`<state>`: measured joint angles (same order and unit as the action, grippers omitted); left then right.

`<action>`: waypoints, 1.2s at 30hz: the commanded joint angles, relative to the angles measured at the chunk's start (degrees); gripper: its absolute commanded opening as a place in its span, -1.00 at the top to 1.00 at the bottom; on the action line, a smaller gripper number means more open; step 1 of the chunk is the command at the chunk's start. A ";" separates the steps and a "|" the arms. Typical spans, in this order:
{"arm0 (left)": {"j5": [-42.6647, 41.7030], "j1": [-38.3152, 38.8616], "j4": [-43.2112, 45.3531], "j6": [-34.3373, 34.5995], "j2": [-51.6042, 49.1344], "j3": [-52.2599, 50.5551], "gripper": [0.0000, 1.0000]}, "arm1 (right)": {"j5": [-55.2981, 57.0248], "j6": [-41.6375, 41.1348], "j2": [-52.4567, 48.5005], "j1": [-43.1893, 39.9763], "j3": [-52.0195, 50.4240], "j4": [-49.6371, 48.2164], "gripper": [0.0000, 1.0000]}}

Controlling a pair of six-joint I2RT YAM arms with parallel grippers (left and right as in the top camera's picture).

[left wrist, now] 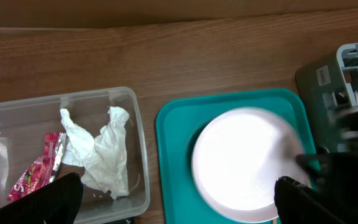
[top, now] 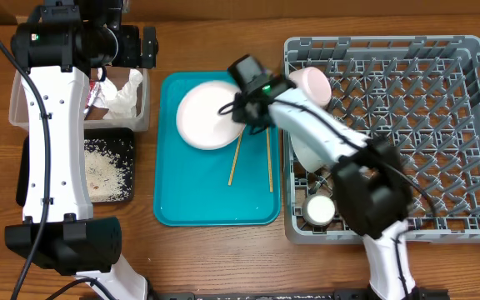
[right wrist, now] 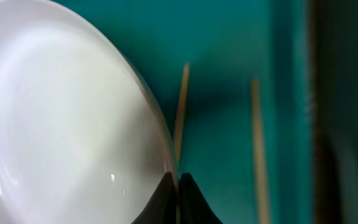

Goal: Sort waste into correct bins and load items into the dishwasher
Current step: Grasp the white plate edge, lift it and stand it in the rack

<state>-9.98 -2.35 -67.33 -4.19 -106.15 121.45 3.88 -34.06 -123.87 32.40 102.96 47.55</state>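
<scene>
The round white plate (top: 207, 115) is being lifted off the teal tray (top: 215, 204), and my right gripper (top: 242, 112) is shut on its right rim. In the right wrist view the two black fingertips (right wrist: 178, 180) pinch the plate's (right wrist: 61, 118) thin edge. Two wooden chopsticks (top: 234, 160) (top: 269, 162) lie on the tray just right of the plate. My left gripper (top: 142, 46) hangs open above the back of the clear tub (top: 17, 112), holding nothing. The tub holds crumpled napkins (left wrist: 101, 152) and a red wrapper (left wrist: 39, 174).
The black tray (top: 107, 167) with rice scraps sits in front of the tub. The grey dish rack (top: 440, 125) fills the right side, with bowls (top: 311, 82) (top: 311, 150) and a small cup (top: 319, 208) along its left edge.
</scene>
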 commanded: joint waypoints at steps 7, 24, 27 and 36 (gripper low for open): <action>0.33 0.15 0.22 0.37 -0.31 0.90 -1.00 | 36.76 10.60 23.65 -1.51 3.85 4.66 0.92; 0.31 0.11 0.24 0.35 -0.31 0.90 -1.00 | 74.51 16.74 20.24 -7.91 -5.51 10.93 0.92; 0.33 0.11 0.22 0.35 -0.35 0.90 -1.00 | 74.51 16.74 19.30 -8.09 -8.79 7.67 0.92; 0.33 0.13 0.22 0.35 -0.35 0.90 -1.00 | 65.61 16.74 18.14 -9.62 -16.55 -1.92 0.88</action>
<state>-10.00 -2.35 -67.31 -4.19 -106.17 121.45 73.82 -16.84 -105.56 23.22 87.61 47.46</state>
